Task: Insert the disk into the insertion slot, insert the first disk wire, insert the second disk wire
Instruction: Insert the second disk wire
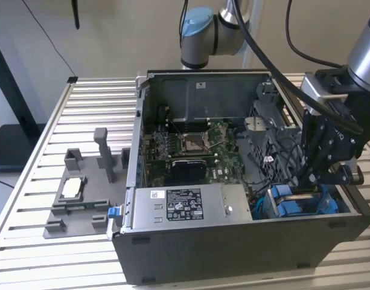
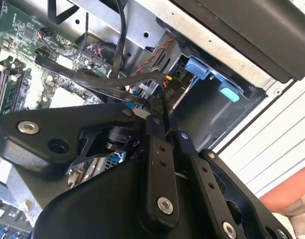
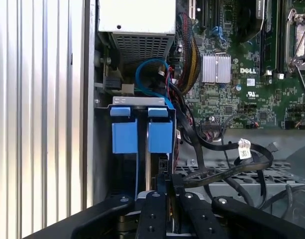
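**Claw down at the drive bay, in the case's lower right corner**

Exterior view: the black multi-link claw (image 1: 320,175) hangs inside the open dark-grey computer case (image 1: 233,254), at the lower right of the frame. Directly under its tips sits the narrow grey insertion slot with bright blue plastic tabs (image 1: 293,202). The grey labelled power-supply box (image 1: 178,205) lies to the left of the bay, and the green motherboard (image 1: 191,145) above that. Black cables (image 1: 275,151) crowd the space just left of the claw. The ribbed metal worktop (image 1: 46,139) carries a grey fixture (image 1: 76,193) at the left, well apart.

Second wrist view: the fingers (image 2: 159,112) look nearly closed around a thin dark wire or connector, though I cannot tell for certain that it is gripped. Blue tabs (image 2: 212,74) sit beyond the tips, upper right.

First wrist view: the bay runs lengthwise from the claw (image 3: 167,186) at the bottom up toward the frame's centre, its two blue handles (image 3: 142,134) ahead of the tips. The silver-grey disk is probably seated there, its body hidden. Cable loops (image 3: 232,159) press in from the right.
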`<state>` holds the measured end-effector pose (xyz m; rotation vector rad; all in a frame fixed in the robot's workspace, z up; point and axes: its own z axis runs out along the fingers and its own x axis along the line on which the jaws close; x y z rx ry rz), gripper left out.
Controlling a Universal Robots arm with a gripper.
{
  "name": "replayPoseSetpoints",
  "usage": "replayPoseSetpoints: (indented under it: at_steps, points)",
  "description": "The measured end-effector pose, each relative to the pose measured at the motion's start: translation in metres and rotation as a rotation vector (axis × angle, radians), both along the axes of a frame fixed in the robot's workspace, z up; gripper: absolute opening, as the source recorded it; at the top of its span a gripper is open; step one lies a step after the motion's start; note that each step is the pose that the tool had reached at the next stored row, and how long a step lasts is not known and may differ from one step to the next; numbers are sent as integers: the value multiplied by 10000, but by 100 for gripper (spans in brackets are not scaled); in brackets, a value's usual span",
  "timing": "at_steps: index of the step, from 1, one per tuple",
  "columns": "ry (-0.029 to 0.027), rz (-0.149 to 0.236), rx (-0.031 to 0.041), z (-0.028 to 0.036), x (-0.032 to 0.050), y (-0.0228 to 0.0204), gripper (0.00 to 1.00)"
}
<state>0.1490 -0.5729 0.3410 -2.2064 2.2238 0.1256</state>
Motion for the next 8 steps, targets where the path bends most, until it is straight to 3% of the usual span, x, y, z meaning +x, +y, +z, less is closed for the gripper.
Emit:
replayPoseSetpoints:
  at_steps: [8]
  points:
    - [0,-31,-5,-19,0,0,16]
